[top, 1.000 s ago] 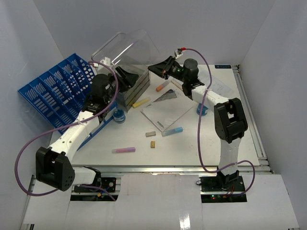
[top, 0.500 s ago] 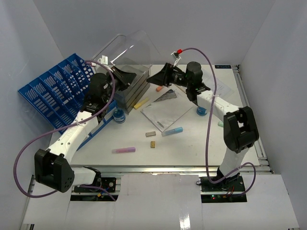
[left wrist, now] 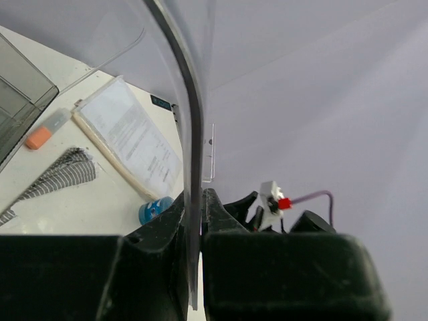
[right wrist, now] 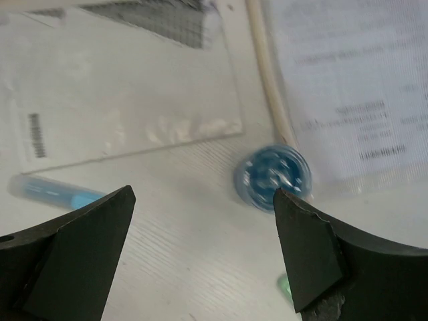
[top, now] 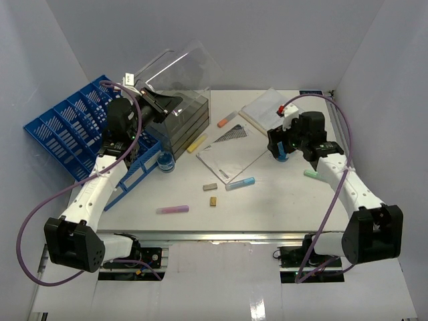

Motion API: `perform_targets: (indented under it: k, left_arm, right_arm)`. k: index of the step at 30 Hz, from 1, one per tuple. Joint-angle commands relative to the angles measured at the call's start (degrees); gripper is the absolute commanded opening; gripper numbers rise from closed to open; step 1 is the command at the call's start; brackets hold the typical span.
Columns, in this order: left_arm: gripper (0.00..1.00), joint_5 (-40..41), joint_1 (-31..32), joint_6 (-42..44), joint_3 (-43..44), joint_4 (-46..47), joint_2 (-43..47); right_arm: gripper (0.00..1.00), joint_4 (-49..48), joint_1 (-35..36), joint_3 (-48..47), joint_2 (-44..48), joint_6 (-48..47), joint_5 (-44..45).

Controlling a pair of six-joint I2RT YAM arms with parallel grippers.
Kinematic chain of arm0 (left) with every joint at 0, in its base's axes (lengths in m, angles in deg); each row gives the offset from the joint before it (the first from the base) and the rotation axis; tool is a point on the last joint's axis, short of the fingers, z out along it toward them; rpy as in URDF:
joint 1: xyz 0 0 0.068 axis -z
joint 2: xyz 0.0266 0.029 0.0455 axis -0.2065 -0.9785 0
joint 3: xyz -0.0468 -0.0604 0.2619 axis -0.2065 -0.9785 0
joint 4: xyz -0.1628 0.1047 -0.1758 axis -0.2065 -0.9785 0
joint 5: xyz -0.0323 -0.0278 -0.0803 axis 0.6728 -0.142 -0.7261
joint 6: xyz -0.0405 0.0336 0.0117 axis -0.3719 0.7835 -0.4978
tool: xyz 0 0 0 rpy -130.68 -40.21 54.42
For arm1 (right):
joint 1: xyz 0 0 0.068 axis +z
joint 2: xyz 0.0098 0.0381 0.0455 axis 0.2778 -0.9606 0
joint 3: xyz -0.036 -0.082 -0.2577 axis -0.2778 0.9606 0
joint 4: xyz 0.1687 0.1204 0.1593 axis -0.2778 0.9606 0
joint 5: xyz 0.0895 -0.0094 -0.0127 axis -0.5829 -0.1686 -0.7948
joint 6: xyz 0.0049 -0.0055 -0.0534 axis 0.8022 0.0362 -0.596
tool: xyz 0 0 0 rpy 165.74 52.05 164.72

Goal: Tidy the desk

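The desk [top: 287,200] is a white tabletop strewn with small items. My left gripper [top: 155,103] is at the back left, shut on the edge of a clear plastic bin [top: 180,67] that stands tilted above a grey drawer unit [top: 182,122]. In the left wrist view the bin's thin clear wall [left wrist: 194,134] runs down between the fingers of the left gripper [left wrist: 195,214]. My right gripper [top: 277,148] hangs open at the right, over a small blue round cap [right wrist: 273,175]. Nothing lies between the fingers of the right gripper [right wrist: 200,200].
A blue file rack [top: 73,130] stands at the left. A plastic sleeve [top: 231,152], a booklet [top: 264,114], orange [top: 224,122], yellow [top: 196,143], blue [top: 241,182] and pink [top: 172,209] markers, two small blocks [top: 211,194], a blue jar [top: 166,162] and a green piece [top: 313,175] lie about.
My right gripper moved away from the bin, opened, and swung back right and down over the blue cap. The left gripper closed on the bin's edge and rose a little.
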Motion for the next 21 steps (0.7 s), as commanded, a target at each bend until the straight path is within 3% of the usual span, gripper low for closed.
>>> perform_targets:
  k: [1,6,14,21]
  left_arm:
    - [0.00,-4.72,-3.01,-4.36,-0.46,1.99,2.52]
    - [0.00,-8.01,-3.88,-4.93,-0.12,2.76,1.13]
    - [0.00,-10.95,-4.09,-4.86,0.28,3.20,-0.06]
    - [0.00,-11.98,-4.18,-4.68,0.12,3.53,-0.47]
  right_arm:
    - [0.90,4.25,-7.40,1.03,-3.58,-5.33,4.41]
    - [0.90,4.16,-11.79,-1.74,-11.31,-5.52,0.67]
    - [0.90,5.65,-12.36,-8.67,-20.81,-3.71,-6.62]
    - [0.91,5.46,-12.43,-12.78,-27.17,-3.36,-6.01]
